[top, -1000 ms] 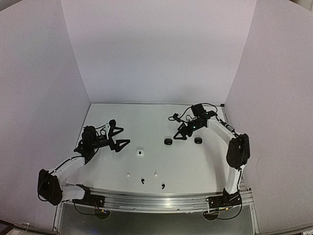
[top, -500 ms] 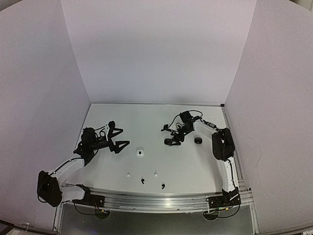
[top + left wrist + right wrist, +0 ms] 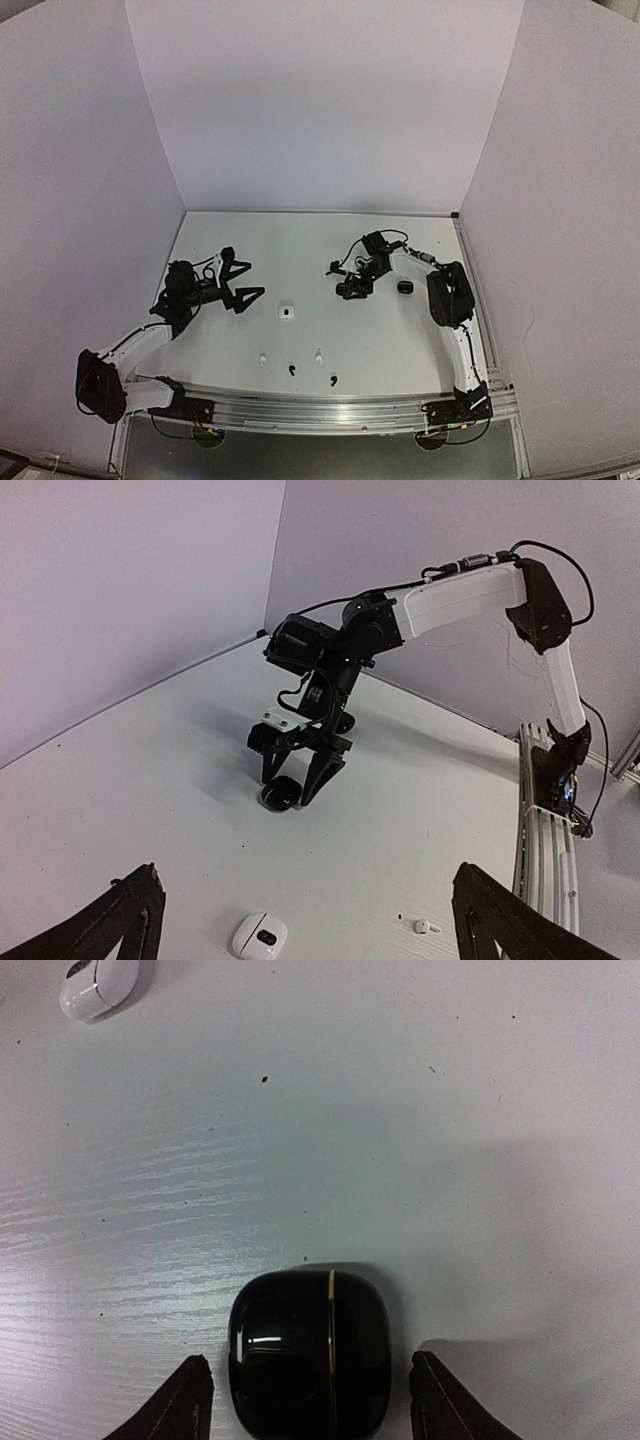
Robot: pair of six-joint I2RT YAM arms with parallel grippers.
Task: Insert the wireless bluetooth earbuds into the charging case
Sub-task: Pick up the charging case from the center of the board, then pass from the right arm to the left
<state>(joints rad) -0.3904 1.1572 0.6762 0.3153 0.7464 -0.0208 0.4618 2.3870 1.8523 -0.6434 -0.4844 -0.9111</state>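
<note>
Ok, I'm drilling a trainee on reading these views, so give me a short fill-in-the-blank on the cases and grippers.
1. The case that the right gripper straddles is ___ in colour.
2. In the right wrist view, the white case sits in the upper ___ corner.
3. The left gripper is open and holds ___.
Missing words: black; left; nothing.

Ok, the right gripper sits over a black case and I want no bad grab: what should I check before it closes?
1. Black charging case between the fingers of the right gripper: ok, roughly centred.
2. Fingers touching the case: not ok, gaps on both sides.
3. Lid open: not ok, looks shut.
4. White charging case clear of the fingers: ok.
5. Left gripper out of the way: ok, open, well apart.
</note>
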